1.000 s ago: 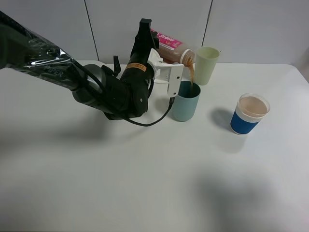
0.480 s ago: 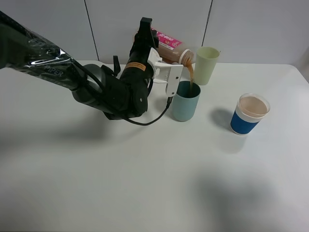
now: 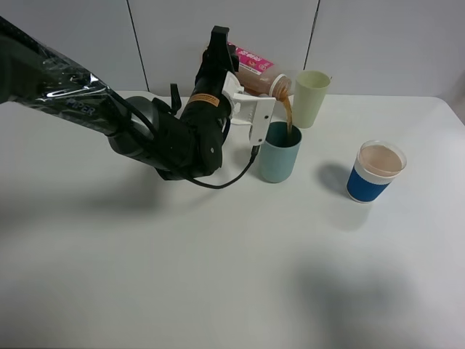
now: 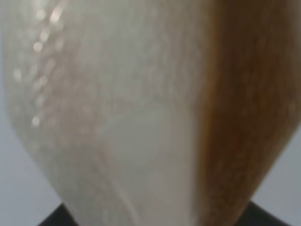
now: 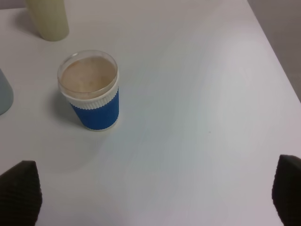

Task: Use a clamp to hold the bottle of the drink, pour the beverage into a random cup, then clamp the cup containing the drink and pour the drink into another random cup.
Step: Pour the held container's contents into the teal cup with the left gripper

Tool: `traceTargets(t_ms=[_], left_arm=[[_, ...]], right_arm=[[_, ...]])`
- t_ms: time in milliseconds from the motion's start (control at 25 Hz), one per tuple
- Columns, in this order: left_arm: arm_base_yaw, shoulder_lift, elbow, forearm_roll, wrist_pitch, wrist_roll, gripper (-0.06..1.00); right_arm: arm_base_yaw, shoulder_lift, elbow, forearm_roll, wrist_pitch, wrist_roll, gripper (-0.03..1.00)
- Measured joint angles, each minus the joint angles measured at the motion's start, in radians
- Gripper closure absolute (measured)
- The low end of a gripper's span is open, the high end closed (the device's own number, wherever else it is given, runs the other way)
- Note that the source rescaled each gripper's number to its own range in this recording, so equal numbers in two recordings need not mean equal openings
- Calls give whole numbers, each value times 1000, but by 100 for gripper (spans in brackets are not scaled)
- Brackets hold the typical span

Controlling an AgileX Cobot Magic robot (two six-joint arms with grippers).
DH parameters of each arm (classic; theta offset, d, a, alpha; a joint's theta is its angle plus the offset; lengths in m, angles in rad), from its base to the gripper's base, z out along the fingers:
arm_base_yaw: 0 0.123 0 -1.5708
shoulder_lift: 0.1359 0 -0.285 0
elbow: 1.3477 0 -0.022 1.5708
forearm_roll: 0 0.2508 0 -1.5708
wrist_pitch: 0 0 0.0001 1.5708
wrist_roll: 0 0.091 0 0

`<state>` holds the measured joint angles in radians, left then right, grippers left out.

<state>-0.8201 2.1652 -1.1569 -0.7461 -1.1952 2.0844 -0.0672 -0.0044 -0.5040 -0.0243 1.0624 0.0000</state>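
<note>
White table (image 3: pixel 218 276); step 1: left clamp (image 3: pixel 243 91) grips tilted bottle (image 3: pixel 256 67), beverage (image 3: pixel 288 116) entering teal cup (image 3: pixel 280 160); next, probably level bottle; right gripper (image 5: pixel 153 190) agape.

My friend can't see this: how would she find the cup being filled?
On the white table, follow the black robot arm to the tilted bottle. Right under its mouth stands the plain teal cup, not the pale yellow-green cup behind or the blue-banded cup farther right.
</note>
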Motion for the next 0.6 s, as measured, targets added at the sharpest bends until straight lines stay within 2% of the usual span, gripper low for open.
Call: traceTargets(t_ms=[400,600], left_arm=[[0,0,0,3,-6,2,94],[0,0,0,3,-7,42,94]], right_arm=[[0,0,0,0,0,0,3],[0,0,0,0,0,0,3]])
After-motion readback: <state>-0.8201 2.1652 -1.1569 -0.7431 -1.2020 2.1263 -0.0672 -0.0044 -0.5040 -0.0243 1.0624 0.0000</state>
